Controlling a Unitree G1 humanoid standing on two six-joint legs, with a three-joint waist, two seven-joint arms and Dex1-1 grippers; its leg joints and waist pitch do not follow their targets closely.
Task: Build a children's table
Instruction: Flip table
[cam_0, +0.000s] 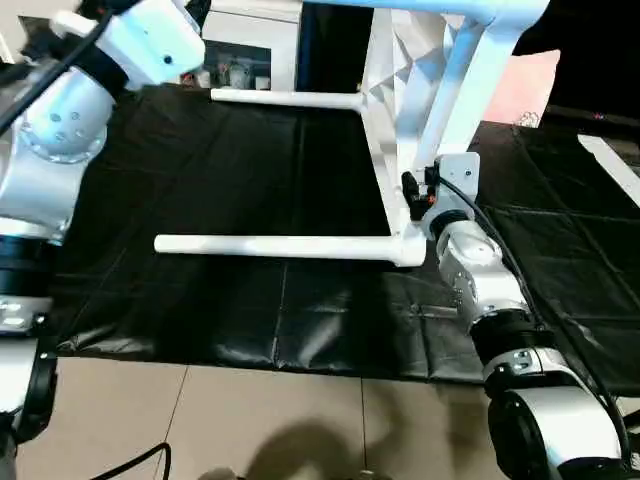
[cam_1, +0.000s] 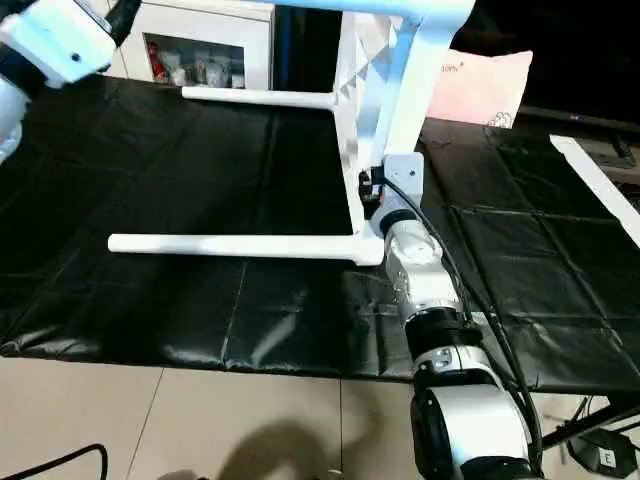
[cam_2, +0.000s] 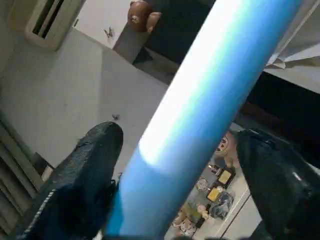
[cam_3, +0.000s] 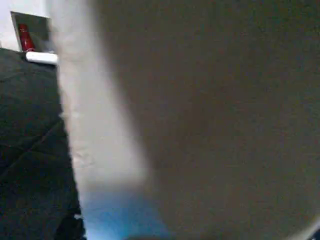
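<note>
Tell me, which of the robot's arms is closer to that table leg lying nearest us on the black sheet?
The right. Its right gripper sits at the tabletop edge just above where that leg joins. The left gripper is raised, straddling another leg up high.

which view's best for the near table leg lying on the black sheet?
The right eye view: the near leg shows whole, from its free end to the corner socket by the right claw. The left eye view shows it whole too. The right wrist view catches what looks like a leg's tip.

Our silver left arm (cam_0: 60, 130) is raised; its black two-fingered left gripper (cam_2: 175, 170) stands spread. Our silver right forearm (cam_0: 480, 280) reaches forward.
</note>
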